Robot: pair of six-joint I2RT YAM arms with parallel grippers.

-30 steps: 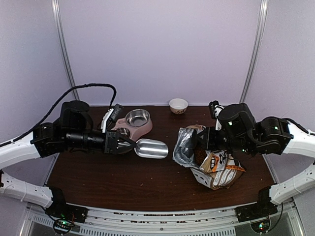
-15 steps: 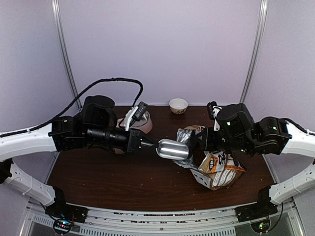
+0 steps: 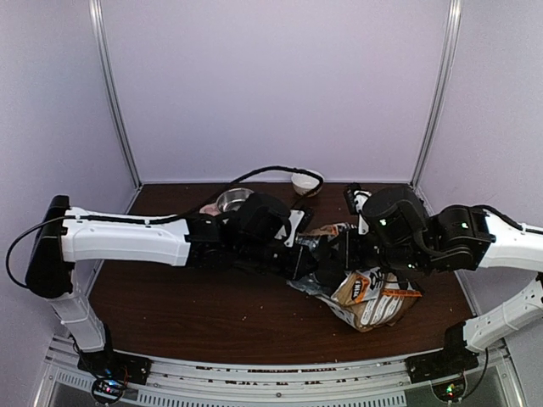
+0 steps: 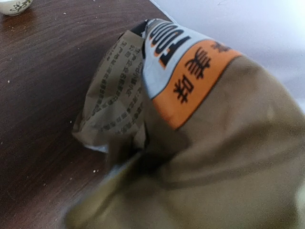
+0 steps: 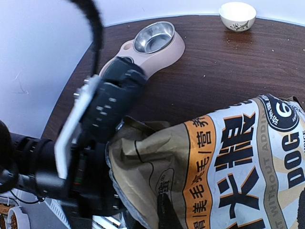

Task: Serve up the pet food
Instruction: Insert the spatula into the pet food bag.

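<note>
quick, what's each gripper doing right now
Left gripper: cannot tell, its tip is hidden at the bag mouth.
Right gripper: closed on the bag's rim.

table [image 3: 212,314]: dk brown wood-grain top, fills enclosure floor | back wall [image 3: 271,85]: plain pale lilac-white panel | L wall [image 3: 42,102] / R wall [image 3: 501,102]: same finish | posts [image 3: 114,102]: 2 silver metal uprights at rear corners | rail [image 3: 271,377]: slotted metal along near edge | light: even, diffuse.

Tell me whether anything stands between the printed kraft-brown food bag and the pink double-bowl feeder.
Only the left arm's black wrist lies between the printed kraft-brown food bag and the pink double-bowl feeder. The small white ceramic bowl stands aside, near the far edge.
</note>
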